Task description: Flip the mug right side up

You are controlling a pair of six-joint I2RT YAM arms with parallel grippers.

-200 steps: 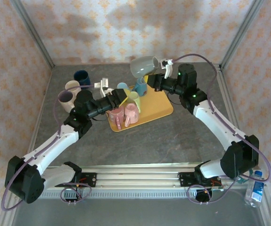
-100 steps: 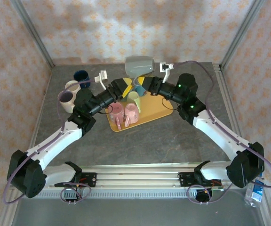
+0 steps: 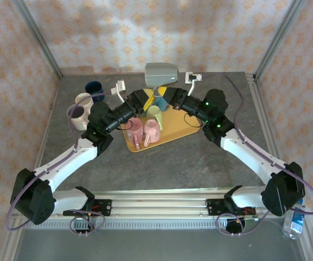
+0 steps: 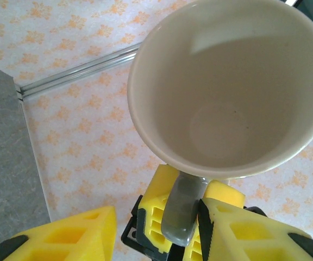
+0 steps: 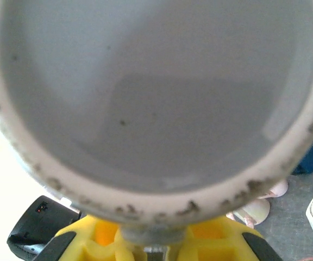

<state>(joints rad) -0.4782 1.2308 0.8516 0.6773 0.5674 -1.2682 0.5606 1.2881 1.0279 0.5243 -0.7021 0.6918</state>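
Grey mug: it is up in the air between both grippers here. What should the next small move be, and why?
Probably close the left gripper on the handle, to take over the hold for the turn. The grey mug hangs in the air, clamped at its handle by the shut right gripper. In the left wrist view the handle lies between the left gripper's open fingers.
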